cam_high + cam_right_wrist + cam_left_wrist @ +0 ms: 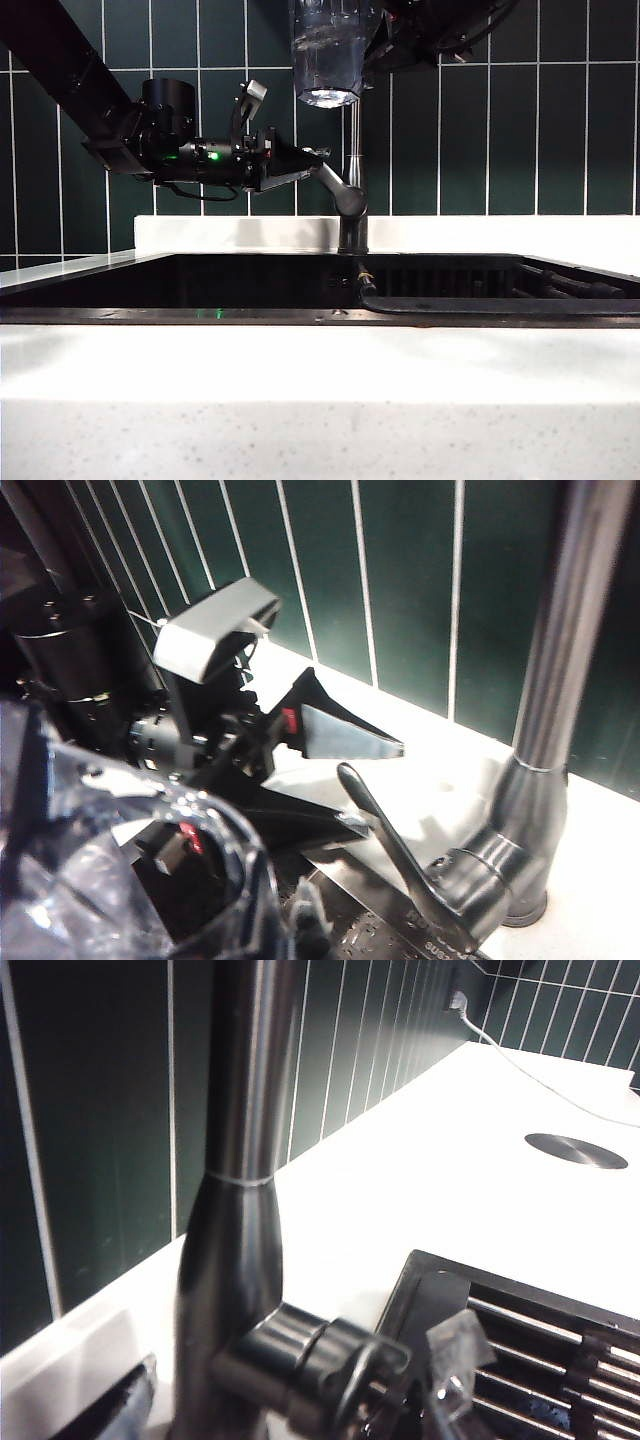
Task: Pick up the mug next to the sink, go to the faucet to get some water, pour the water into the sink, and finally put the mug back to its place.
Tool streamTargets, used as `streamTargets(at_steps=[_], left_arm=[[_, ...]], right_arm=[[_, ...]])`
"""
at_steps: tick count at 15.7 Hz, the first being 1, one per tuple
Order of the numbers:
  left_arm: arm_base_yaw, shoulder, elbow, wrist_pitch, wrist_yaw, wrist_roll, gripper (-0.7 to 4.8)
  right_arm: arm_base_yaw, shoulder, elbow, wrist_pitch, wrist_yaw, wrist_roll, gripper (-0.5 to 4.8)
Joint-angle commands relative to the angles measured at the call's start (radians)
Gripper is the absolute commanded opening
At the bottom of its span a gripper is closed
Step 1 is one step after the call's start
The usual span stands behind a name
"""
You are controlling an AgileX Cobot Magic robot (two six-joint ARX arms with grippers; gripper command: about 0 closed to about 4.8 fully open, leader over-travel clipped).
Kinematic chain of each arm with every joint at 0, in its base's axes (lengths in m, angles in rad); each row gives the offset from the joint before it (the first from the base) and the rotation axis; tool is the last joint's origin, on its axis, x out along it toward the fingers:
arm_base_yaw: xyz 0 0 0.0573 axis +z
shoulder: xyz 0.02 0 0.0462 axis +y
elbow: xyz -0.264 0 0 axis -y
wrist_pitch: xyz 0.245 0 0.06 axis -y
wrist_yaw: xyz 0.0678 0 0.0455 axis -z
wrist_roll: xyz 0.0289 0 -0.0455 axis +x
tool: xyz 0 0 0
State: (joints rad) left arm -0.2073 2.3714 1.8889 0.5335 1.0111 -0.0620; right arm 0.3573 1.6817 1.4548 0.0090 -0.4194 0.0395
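the clear ribbed glass mug (327,55) is already picked up. it hangs high over the wide black sink (250,285), near the back edge, up beside the thin pipe of the tall dark metal faucet (352,200). the right gripper (385,45) is closed on the mug at the top of the exterior view, though the jaws are partly cut off there, so i go by the mug staying up in the air.

the left gripper (315,160) is at the faucet's grey lever handle (385,855). its two black fingers (350,735) stand apart, one above the handle and one beside it. they look very close to the handle, but i cannot tell if they touch it.

so the first step is done, and i think the water step is in hand. i see no stream running from these views, and i cannot tell for sure if there is water in the mug. pouring into the sink and putting the mug back on the white speckled countertop (320,400) are still left.

the space is tight at the back edge: two arms, the pipe and the green tiled wall (500,140) are all near each other. the front of the sink has lots of open room for pouring.
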Motion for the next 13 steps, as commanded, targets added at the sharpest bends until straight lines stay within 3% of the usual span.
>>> streamTargets(at_steps=[1,4,7,8,10,11,13], left_arm=[[0.022,-0.008,0.004,0.006,0.023,-0.026,3.44],[0.071,-0.032,0.003,-0.003,0.077,-0.074,3.39],[0.110,-0.069,0.002,-0.028,0.169,-0.085,2.93],[0.121,-0.081,0.001,-0.054,0.190,-0.079,2.56],[0.129,-0.132,-0.056,-0.071,0.215,-0.028,0.92],[0.129,-0.166,-0.103,-0.074,0.201,0.006,0.43],[0.129,-0.234,-0.200,-0.076,0.122,0.055,0.16]], right_arm=[[0.001,-0.010,0.008,0.021,-0.008,0.007,-0.07],[0.001,-0.010,0.008,0.021,-0.008,0.005,-0.07],[0.001,-0.010,0.008,0.016,-0.008,0.005,-0.07],[0.001,-0.010,0.008,0.016,-0.008,0.004,-0.07],[0.001,-0.011,0.008,0.010,-0.004,-0.021,-0.07],[-0.005,-0.011,0.008,0.001,-0.002,-0.028,-0.07],[-0.016,-0.012,0.008,-0.022,-0.002,-0.041,-0.07]])
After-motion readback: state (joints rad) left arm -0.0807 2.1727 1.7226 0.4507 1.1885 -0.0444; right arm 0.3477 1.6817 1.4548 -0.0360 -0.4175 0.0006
